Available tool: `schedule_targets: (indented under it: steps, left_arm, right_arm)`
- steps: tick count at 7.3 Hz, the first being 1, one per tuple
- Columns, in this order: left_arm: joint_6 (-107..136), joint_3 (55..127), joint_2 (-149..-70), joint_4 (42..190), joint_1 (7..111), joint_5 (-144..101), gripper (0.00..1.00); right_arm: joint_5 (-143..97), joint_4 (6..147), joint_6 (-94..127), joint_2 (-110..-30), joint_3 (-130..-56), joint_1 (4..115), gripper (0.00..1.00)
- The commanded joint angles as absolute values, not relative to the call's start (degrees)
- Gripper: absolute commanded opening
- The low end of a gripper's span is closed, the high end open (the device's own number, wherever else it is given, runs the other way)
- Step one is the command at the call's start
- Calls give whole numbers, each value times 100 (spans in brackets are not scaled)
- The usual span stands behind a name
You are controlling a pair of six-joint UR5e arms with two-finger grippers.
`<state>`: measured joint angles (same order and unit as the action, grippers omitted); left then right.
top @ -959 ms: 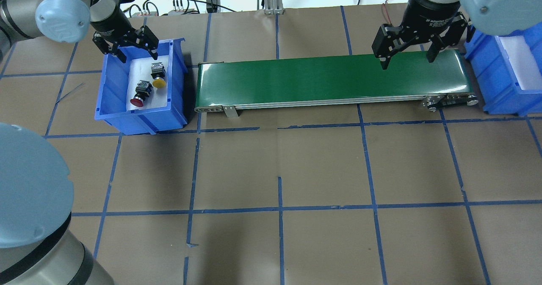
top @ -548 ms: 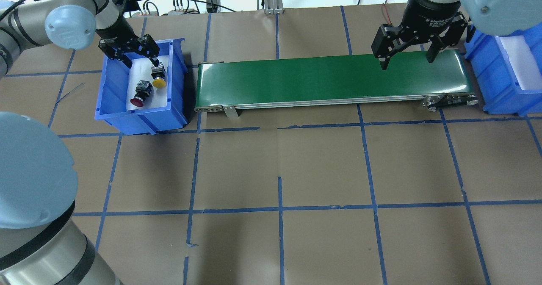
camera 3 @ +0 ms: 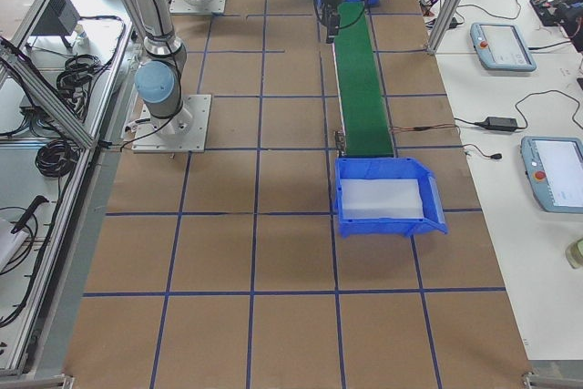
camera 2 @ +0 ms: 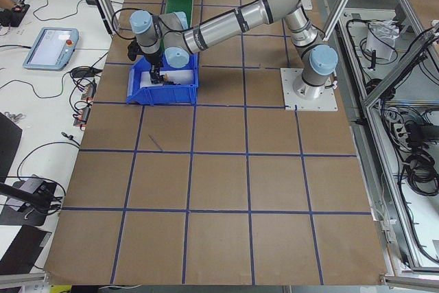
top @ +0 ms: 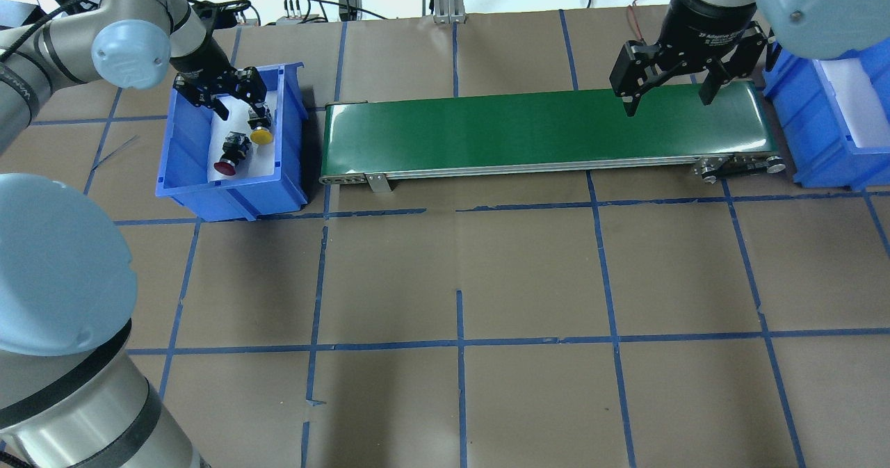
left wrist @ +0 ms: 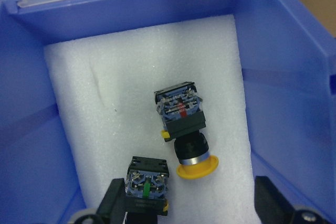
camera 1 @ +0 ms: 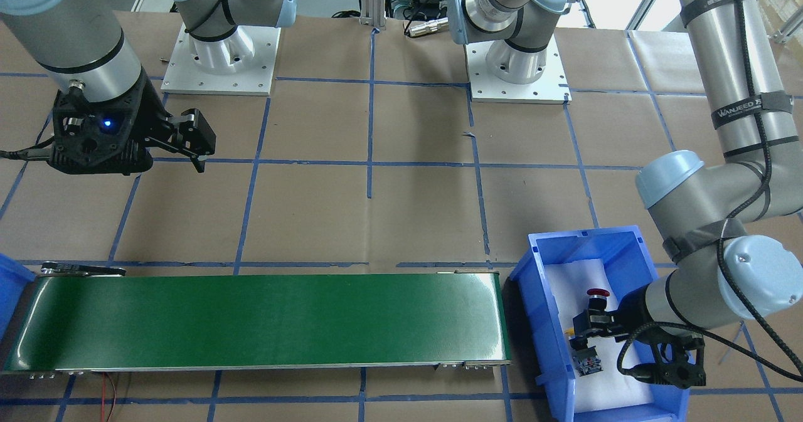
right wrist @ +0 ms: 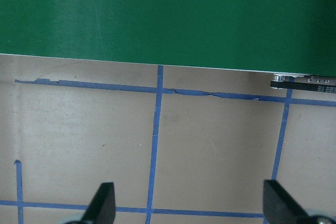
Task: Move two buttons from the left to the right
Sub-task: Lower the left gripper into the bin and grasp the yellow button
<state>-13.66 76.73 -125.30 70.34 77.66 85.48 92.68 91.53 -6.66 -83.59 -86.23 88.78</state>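
Observation:
The two buttons lie on white foam in the left blue bin (top: 181, 141). The yellow-capped button (top: 261, 134) lies beside the red-capped button (top: 226, 165). In the left wrist view the yellow button (left wrist: 185, 129) lies on its side ahead of the fingers. The red button's contact block (left wrist: 147, 182) shows by the left fingertip (left wrist: 113, 203). My left gripper (top: 240, 103) is open and low inside the bin, above the buttons. My right gripper (top: 667, 99) is open and empty over the right end of the green conveyor (top: 542, 131).
A second blue bin (top: 827, 127) with white foam stands past the conveyor's right end, and nothing shows on its foam in the exterior right view (camera 3: 387, 198). Brown paper with blue tape lines covers the table. Cables lie along the far edge.
My left gripper has moved down and toward the conveyor, into the left bin and closer to the yellow button. The right gripper and both buttons have not moved.

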Motion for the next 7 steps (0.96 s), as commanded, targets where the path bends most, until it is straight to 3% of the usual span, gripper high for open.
schedule_targets:
  steps: [1,7]
  left_arm:
    - [-1072,7638,-12699,6830,7796,8552,72]
    - [-1063,7611,-12963,6338,7787,8534,72]
  right_arm:
    - [9264,9149,-668,-8341,-8657,8877,100]
    - [9272,9167,-677,-8270,-8613,8851,100]
